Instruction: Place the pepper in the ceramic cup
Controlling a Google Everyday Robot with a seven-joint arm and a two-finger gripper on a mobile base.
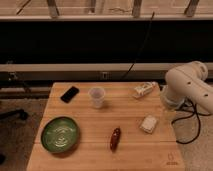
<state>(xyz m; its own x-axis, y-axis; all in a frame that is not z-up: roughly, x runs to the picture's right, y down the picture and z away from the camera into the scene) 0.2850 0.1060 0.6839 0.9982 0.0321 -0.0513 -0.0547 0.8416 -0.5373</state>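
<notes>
The dark red pepper (115, 138) lies on the wooden table (130, 110), near the front middle, lengthwise toward me. The pale ceramic cup (97, 97) stands upright at the back middle of the table, well apart from the pepper. The white arm (186, 86) shows, bent over the table's right edge. The gripper itself is in view at the end of the arm, hanging open. Nothing is touching the pepper or the cup.
A green round bowl (60, 134) sits at the front left. A black phone-like slab (69, 93) lies at the back left. A white packet (144, 90) lies at the back right, and a white rectangular block (149, 123) at the right. Cables hang by the arm.
</notes>
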